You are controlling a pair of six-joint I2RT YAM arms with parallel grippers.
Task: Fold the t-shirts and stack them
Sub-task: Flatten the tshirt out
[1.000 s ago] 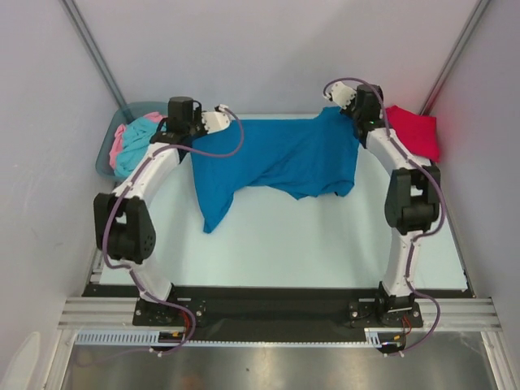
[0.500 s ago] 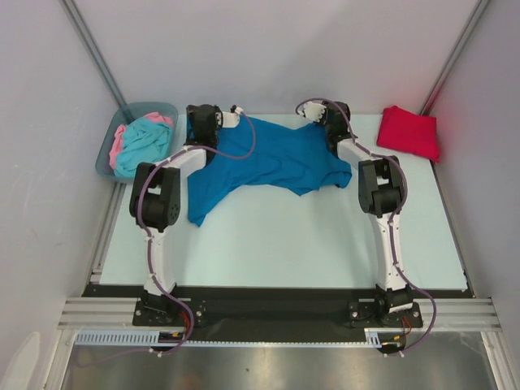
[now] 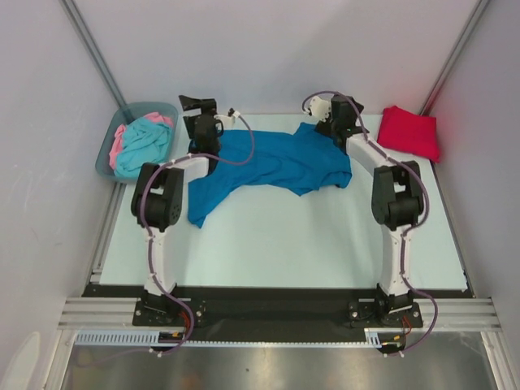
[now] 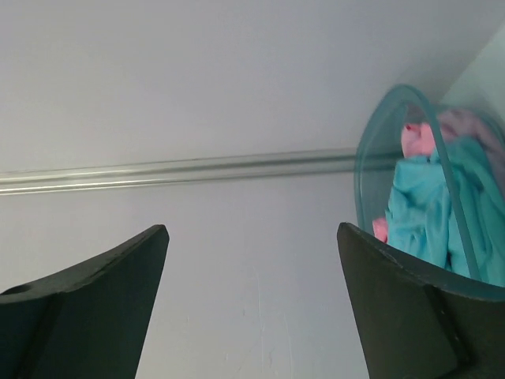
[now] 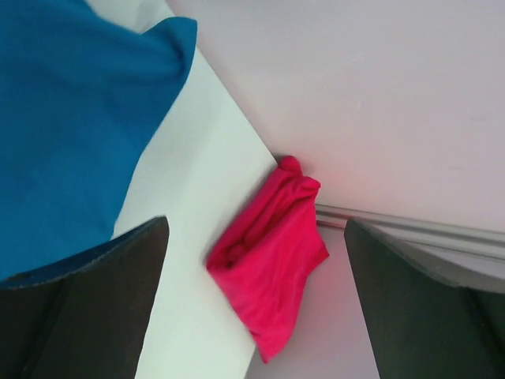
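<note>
Where the blue t-shirt point(image 3: 268, 162) reaches the table's point(image 3: 284, 244) far edge, the left gripper point(image 4: 252, 237) and right gripper point(image 5: 256, 225) hover spread wide, empty.

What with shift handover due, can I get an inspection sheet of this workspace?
surface: pale table, no spills seen.
job's things: blue t-shirt spread unfolded across the far side; red t-shirt folded, far right corner; turquoise t-shirt and pink t-shirt bundled in the bin.
clutter: nothing seen besides the bin, far left corner.
grippers: left gripper open, empty; right gripper open, empty.
cables: purple cable loops over the blue t-shirt.
surroundings: plain walls, metal frame posts.
</note>
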